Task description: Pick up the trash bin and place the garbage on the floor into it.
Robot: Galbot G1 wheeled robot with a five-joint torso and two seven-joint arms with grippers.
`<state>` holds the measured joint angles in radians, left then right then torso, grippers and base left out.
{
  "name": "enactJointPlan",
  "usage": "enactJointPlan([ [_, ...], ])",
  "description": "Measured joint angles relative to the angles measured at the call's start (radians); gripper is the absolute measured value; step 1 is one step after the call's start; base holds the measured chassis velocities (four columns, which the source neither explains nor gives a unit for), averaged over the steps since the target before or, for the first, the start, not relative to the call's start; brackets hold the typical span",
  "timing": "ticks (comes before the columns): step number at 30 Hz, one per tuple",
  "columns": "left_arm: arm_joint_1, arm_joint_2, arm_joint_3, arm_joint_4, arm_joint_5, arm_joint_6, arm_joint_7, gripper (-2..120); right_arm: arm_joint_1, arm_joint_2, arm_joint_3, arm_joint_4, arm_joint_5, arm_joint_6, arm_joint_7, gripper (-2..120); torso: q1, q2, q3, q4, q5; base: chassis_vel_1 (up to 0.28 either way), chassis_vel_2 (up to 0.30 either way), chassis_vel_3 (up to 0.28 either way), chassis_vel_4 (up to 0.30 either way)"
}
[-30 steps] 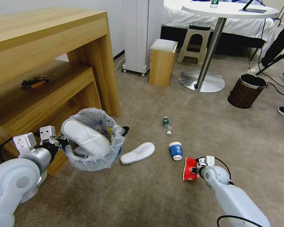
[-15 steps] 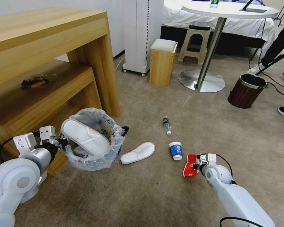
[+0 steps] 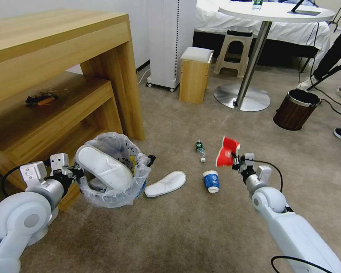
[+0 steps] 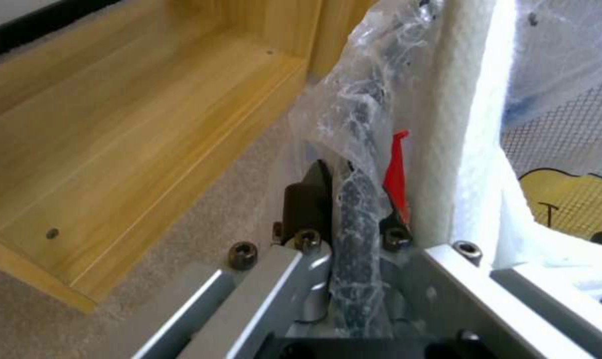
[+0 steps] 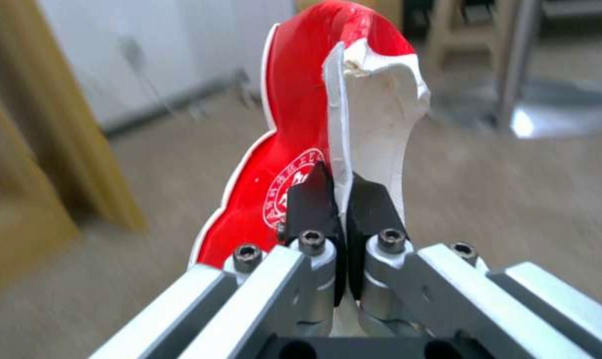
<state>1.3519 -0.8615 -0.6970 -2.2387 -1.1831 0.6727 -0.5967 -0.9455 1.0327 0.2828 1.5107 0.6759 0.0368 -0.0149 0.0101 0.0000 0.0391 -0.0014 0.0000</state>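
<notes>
Trash bin: we see the small round dark trash bin [image 3: 113, 172] with its crinkled translucent white plastic liner at the near left, beside the wooden desk [image 3: 60, 68], tilted, one white slipper [image 3: 102, 167] lying across its mouth.
Left claw: our left claw [image 3: 76, 173] is clamped on the bin's rim, the liner pinched between its black fingertips [image 4: 308, 199].
Right claw: our right claw [image 3: 235, 162] is closed on a crushed red paper cup [image 3: 226, 151], held clear above the beige-tan carpet floor [image 3: 201, 227].
Floor litter: a second white slipper [image 3: 165, 183], a blue paper cup [image 3: 211, 181] lying on its side, and a small bottle [image 3: 200, 148] farther off.
</notes>
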Motion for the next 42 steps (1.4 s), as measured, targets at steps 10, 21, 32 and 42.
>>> enactJointPlan([
  [10, 0.010, 0.038, 0.043, -0.038, -0.059, 0.017, 0.004, 0, 0.058, -0.005, 0.000, 0.029, 0.172, 0.194, -0.273, 0, 0.000, 0.000, 0.000, 0.0000, 0.0000, 0.000, 0.000, 0.000, 0.000],
  [21, -0.021, 0.097, 0.102, -0.081, -0.184, 0.047, 0.013, 0, 0.085, -0.013, -0.075, 0.116, 0.264, 0.254, -0.562, 0, 0.000, 0.000, 0.000, -0.0001, -0.0001, 0.000, 0.000, 0.000, 0.000],
  [32, -0.050, 0.092, 0.162, -0.068, -0.195, 0.049, 0.015, 0, 0.112, -0.008, -0.218, 0.182, 0.260, 0.262, -0.628, 0, 0.000, 0.000, 0.000, 0.0000, -0.0001, 0.000, 0.000, 0.000, 0.000],
  [42, -0.061, 0.089, 0.173, -0.045, -0.195, 0.049, 0.013, 0, 0.172, 0.021, -0.323, 0.193, 0.228, 0.275, -0.669, 0, 0.000, 0.000, 0.000, 0.0000, 0.0000, 0.000, 0.000, 0.000, 0.000],
])
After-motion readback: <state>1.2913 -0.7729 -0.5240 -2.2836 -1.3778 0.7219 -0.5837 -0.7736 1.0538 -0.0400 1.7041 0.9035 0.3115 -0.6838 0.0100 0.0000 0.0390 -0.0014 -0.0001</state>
